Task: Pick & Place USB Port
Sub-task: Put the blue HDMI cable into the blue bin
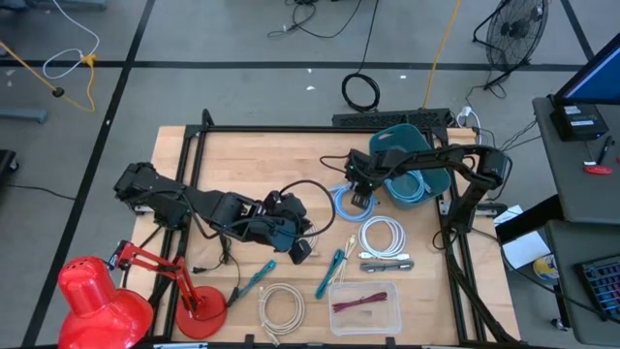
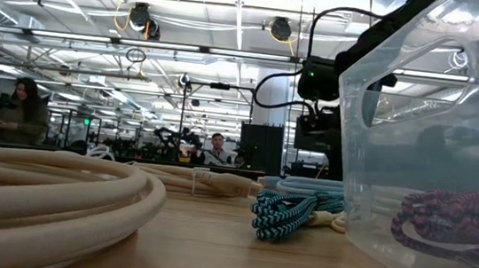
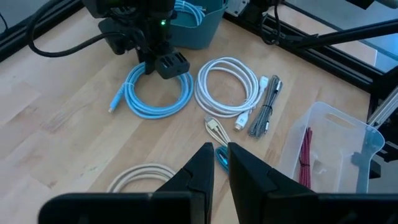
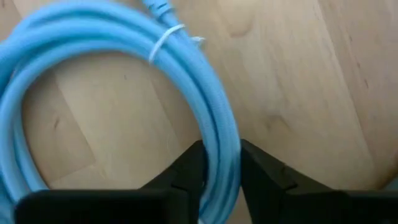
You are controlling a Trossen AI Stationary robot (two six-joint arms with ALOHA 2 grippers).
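Right gripper (image 4: 217, 171) is down on the table over the blue cable (image 4: 112, 68), its fingers (image 4: 186, 168) set either side of the coil's strands and pinched in on them; the bundle fills the gap, so I read it as clamped on the blue cable, still flat on the wood and not lifted. The grip sits on the coil's rim rather than on a plug end, probably because the bundled strands give the jaws more to bite. In the high view the same cable (image 1: 346, 202) lies just beside the teal bin (image 1: 412, 165), the likely drop point, so the carry should be short. Left gripper (image 3: 221, 165) hangs above mid-table, fingers nearly together with a narrow gap and nothing between them; it points toward the work, apparently waiting. Around: white cable (image 1: 381, 236) near the blue one, grey cable (image 3: 266, 112) just beside the white, beige cable (image 1: 282, 308) toward the near edge, clear box (image 1: 365, 308) holding a red cable (image 1: 356, 302), striped teal cables (image 1: 330, 271) between. Red lamp (image 1: 97, 296) stands at the left corner, well apart. Risk: the white cable lies close and could be dragged along; the bin's wall stands just beside the lift path.
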